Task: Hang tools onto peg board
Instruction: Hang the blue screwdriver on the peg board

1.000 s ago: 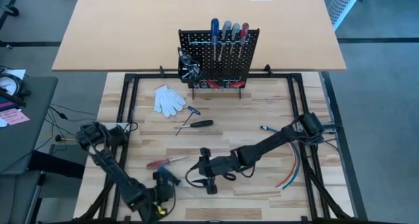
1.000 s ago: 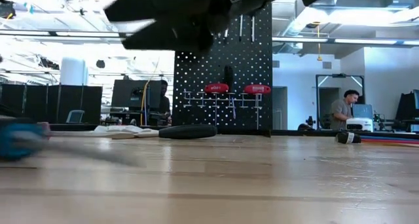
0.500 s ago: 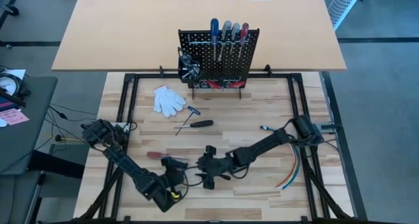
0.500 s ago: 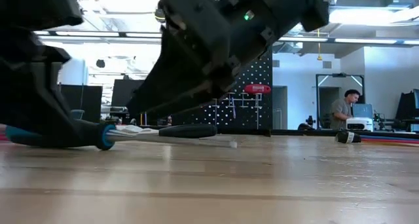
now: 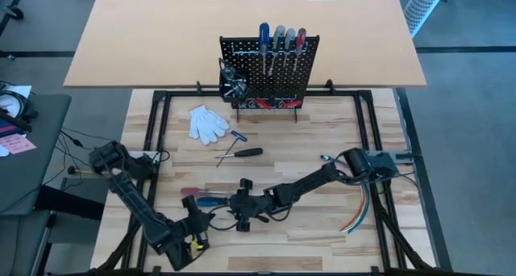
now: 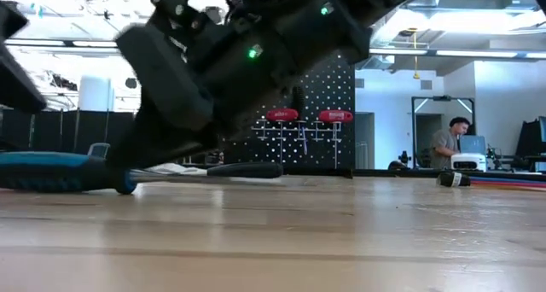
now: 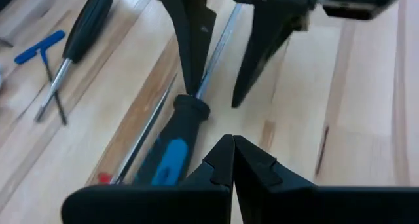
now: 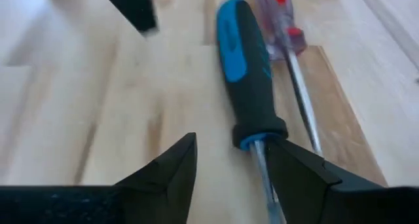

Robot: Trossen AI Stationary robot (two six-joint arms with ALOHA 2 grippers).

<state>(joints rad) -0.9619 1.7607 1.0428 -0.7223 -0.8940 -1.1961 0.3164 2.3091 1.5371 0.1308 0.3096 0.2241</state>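
Observation:
A screwdriver with a black-and-blue handle [image 8: 245, 73] lies flat on the table near its front, beside a red-handled screwdriver [image 8: 286, 34]. My right gripper [image 8: 232, 168] is open and low, one finger on each side of the blue screwdriver's shaft [image 7: 213, 54], just past the handle's collar. My left gripper [image 7: 233, 152] is shut and hovers beside the handle, a little above the table. The peg board [image 5: 270, 70] stands upright at the far edge, with several screwdrivers [image 5: 280, 38] hanging on it. My right gripper comes slanting down from the table's right side, its fingers across the blue screwdriver's shaft [image 8: 262, 162] right at the collar. One fingertip [image 7: 190, 86] stands against the shaft; whether it touches, I cannot tell. The screwdriver lies flat on the table.
White gloves [image 5: 208, 123], a blue T-handled tool [image 5: 235, 135] and a black-handled screwdriver [image 5: 244, 152] lie between the peg board and the arms. Coloured wires [image 5: 360, 205] lie at the right. A black bin [image 5: 233, 84] sits at the board's left side.
My right gripper has come down and toward the table's left, onto the blue screwdriver's shaft. The blue screwdriver has slid a little toward the far edge and now lies next to the red one. My left gripper, still shut, has lifted and drawn back from the handle.

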